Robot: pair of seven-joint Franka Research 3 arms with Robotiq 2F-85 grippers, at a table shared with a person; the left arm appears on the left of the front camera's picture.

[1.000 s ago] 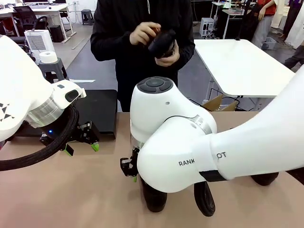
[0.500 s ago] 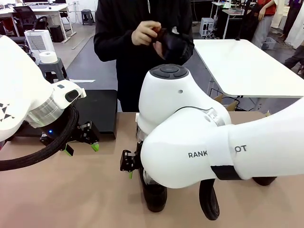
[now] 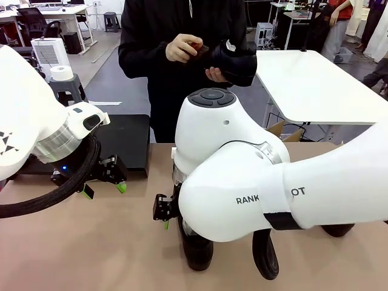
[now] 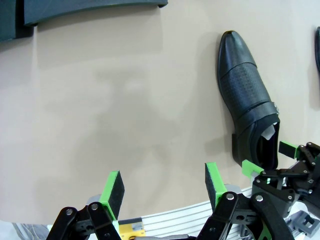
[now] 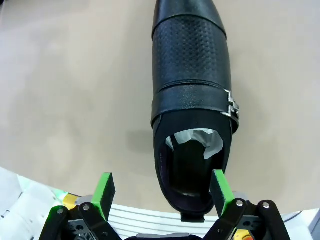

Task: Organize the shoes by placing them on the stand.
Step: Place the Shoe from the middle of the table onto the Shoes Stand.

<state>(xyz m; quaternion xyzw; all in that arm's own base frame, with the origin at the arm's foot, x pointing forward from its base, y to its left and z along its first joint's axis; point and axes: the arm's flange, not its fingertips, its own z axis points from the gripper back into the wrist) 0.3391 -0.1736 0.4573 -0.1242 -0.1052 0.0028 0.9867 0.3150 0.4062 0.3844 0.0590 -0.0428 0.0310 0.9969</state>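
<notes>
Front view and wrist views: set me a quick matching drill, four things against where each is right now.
1 buckled shoe
2 other shoe
3 stand
4 left pincer

A in the person's hands
B open, above the table
C lying below the open right pincer
D at the table's far left edge

Pairs: 1-C, 2-A, 3-D, 4-B

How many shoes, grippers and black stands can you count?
Shoes in clear view: 2 (shoe on the table, shoe in the person's hands)
Grippers: 2 (left gripper, right gripper)
Stand: 1
Total: 5
</notes>
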